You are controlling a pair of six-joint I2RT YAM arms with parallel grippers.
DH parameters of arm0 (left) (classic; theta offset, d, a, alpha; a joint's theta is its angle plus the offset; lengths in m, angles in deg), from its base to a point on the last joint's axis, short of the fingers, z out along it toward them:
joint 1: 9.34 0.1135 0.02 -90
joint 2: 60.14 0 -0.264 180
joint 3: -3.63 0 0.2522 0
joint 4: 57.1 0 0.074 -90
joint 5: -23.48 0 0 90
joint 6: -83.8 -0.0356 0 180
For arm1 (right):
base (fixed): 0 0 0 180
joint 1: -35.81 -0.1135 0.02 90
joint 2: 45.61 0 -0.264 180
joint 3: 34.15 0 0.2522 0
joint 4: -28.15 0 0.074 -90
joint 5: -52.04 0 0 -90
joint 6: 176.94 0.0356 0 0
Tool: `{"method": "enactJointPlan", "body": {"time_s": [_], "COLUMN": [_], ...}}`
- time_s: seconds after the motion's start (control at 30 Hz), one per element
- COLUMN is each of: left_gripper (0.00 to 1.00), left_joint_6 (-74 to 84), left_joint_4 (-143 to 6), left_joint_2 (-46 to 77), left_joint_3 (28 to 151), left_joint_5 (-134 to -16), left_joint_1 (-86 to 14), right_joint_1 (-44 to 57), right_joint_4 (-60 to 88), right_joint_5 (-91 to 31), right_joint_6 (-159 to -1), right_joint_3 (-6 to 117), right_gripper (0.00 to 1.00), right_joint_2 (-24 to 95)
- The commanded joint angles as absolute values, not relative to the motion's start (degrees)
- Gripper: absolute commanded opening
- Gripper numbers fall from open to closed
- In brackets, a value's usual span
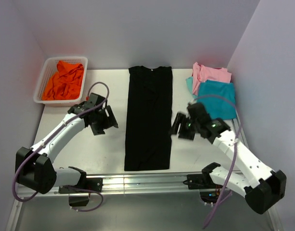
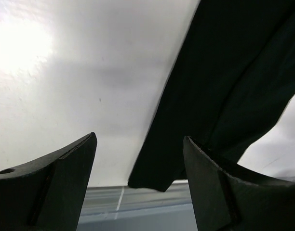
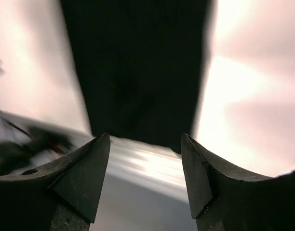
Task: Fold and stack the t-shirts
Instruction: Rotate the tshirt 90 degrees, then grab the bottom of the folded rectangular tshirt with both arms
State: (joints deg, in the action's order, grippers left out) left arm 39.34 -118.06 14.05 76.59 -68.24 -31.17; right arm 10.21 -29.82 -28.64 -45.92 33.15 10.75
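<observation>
The black t-shirt (image 1: 148, 118) is laid as a long strip down the middle of the surface (image 1: 104, 154). The left pincer (image 1: 105, 122) and right pincer (image 1: 180, 127) are held open and empty on either side. Its near-edge corners should be pinched together and carried level toward the collar.

Tees: black (image 1: 148, 120) folded centre; pink (image 1: 212, 74), teal (image 1: 220, 98) seemingly folded right; orange (image 1: 64, 81) crumpled left.

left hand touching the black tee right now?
Apart. The top view shows a strip of bare table between the left hand and the black tee's side edge.
</observation>
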Motion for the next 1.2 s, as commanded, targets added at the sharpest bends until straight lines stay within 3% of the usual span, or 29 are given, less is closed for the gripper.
{"method": "enactJointPlan", "body": {"time_s": [0.0, 0.27, 0.47, 0.67, 1.17], "left_gripper": [0.78, 0.76, 0.76, 0.77, 0.81], "left_joint_6": [43.18, 58.65, 67.96, 77.20, 73.17], "left_joint_4": [-115.24, -116.39, -121.92, -118.60, -112.98], "left_joint_2": [10.70, 1.22, -0.38, -2.22, 1.45], "left_joint_3": [74.35, 63.54, 58.35, 53.96, 52.02], "left_joint_5": [-70.74, -68.29, -66.79, -63.53, -61.42], "left_joint_1": [-34.64, -44.22, -59.14, -71.03, -70.87], "right_joint_1": [4.98, -1.36, -1.80, -2.68, -9.01], "right_joint_4": [-34.31, -36.06, -33.70, -28.16, -13.40], "right_joint_5": [-22.76, -26.09, -24.43, -24.42, -26.62], "right_joint_6": [-39.22, -35.87, -31.84, -29.99, -26.74], "right_joint_3": [22.19, 10.20, 2.39, -1.75, 3.25], "right_gripper": [0.68, 0.66, 0.65, 0.64, 0.64], "right_joint_2": [8.90, 0.02, -7.89, -8.17, 9.49]}}
